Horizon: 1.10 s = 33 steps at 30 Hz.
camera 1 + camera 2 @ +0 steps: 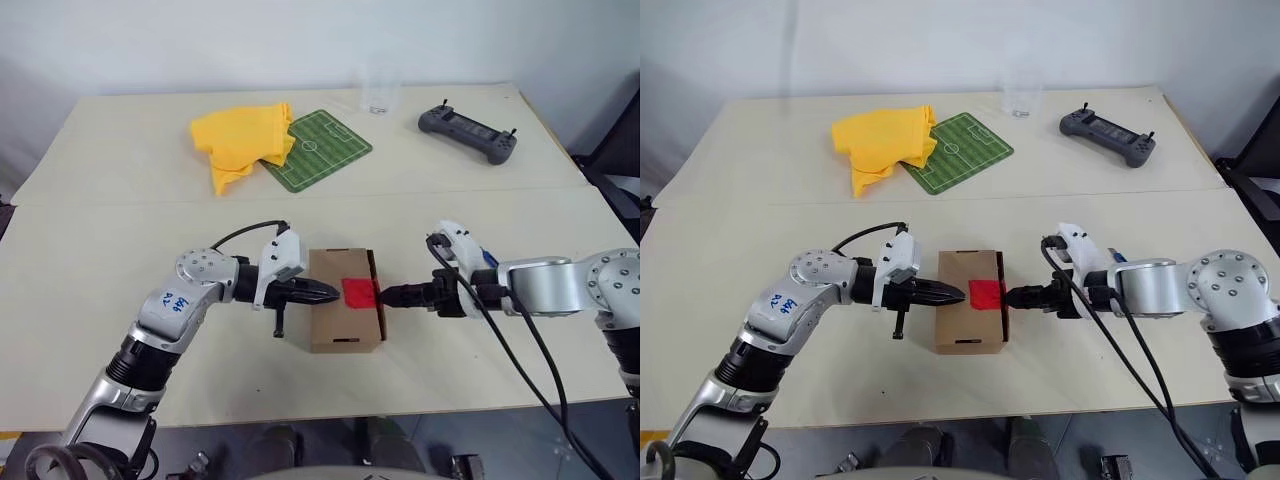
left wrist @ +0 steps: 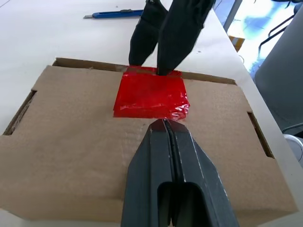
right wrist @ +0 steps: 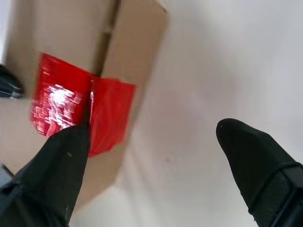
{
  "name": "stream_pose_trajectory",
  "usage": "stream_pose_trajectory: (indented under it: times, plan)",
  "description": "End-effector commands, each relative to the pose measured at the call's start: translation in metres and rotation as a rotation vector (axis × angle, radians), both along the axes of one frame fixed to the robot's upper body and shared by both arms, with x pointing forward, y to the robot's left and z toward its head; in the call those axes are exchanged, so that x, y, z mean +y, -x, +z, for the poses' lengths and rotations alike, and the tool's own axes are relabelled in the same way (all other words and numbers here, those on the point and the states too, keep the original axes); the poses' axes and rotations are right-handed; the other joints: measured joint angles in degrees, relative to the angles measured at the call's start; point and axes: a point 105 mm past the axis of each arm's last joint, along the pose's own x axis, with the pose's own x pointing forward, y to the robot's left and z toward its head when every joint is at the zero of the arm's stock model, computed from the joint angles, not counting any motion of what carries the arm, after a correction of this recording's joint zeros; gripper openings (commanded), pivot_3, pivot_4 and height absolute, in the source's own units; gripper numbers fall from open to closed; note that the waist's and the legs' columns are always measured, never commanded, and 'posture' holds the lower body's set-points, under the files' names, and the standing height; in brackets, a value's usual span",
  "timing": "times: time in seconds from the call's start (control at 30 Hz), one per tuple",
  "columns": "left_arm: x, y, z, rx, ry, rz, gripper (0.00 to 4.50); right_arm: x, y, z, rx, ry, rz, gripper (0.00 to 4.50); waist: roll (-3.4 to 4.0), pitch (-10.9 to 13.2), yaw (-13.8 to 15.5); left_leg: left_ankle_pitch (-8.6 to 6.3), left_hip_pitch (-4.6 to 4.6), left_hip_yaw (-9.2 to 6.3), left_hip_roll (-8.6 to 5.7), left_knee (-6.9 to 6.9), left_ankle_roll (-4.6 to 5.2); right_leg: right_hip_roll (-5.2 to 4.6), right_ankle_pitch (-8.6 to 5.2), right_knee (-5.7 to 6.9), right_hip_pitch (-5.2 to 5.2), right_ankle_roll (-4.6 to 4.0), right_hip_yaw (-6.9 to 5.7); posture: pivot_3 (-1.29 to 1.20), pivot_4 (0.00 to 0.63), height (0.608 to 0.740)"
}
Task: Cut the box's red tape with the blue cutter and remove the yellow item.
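Note:
The brown cardboard box lies closed at the table's front centre, with the red tape across its right edge and folded down the side. My left gripper is shut, its tip resting on the box top just short of the tape. My right gripper is open, reaching in from the right; one of its fingers touches the tape at the box's edge. The blue cutter lies on the table beyond the box, near my right arm. The yellow item is in view.
At the back of the table lie a crumpled yellow cloth, a green football-pitch mat, a clear cup and a grey handheld controller. Cables hang from my right arm toward the table's front edge.

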Motion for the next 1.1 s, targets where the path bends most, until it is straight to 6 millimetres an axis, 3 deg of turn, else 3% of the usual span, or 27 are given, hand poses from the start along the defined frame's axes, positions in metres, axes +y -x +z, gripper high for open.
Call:
stream_pose_trajectory:
  times: [0.03,0.37,0.57,0.77,0.93,1.1]
  plan:
    - [-0.002,0.003,-0.008,0.010,-0.023,-0.009,0.00,-0.011,-0.002,0.000,-0.018,0.068,-0.008,4.46,0.00,0.00,0.04,0.00,0.00,0.00,0.00,0.00,0.00,0.00,0.00,0.00,0.00,0.00,0.00,0.00,0.150,0.740]
    - [-0.009,0.004,-0.014,0.020,-0.032,-0.016,0.00,-0.001,-0.016,-0.003,-0.097,0.221,0.031,4.46,0.01,-0.02,0.06,0.00,0.03,-0.02,-0.02,0.04,0.00,-0.02,0.00,-0.10,0.04,0.00,0.00,0.00,0.150,0.740]
    - [-0.010,0.003,-0.015,0.029,-0.036,-0.009,0.00,-0.026,-0.019,-0.002,-0.177,0.396,0.001,4.46,-0.02,-0.09,0.15,0.00,0.07,-0.02,-0.03,0.11,0.00,-0.03,0.00,-0.08,0.09,0.00,0.01,0.00,0.150,0.740]
    - [-0.010,0.003,-0.016,0.032,-0.042,-0.007,0.00,-0.048,-0.017,-0.003,-0.189,0.452,-0.027,4.46,-0.01,-0.10,0.06,-0.02,0.03,-0.02,-0.05,0.09,0.03,-0.02,0.00,-0.06,0.04,0.00,0.00,0.00,0.150,0.740]
    - [-0.010,0.003,-0.014,0.024,-0.042,-0.011,0.00,-0.045,-0.016,0.017,-0.200,0.228,-0.039,4.46,-0.01,-0.10,0.06,-0.02,0.03,0.00,-0.04,0.07,0.03,-0.01,0.00,-0.06,0.05,0.00,0.00,0.00,0.150,0.740]
    - [-0.011,0.005,-0.012,0.013,-0.045,-0.024,0.00,-0.054,-0.014,0.026,-0.077,0.014,-0.063,4.46,-0.02,-0.09,0.06,-0.02,0.04,-0.01,-0.04,0.06,0.03,-0.02,0.01,-0.02,0.06,0.01,0.03,0.00,0.150,0.740]
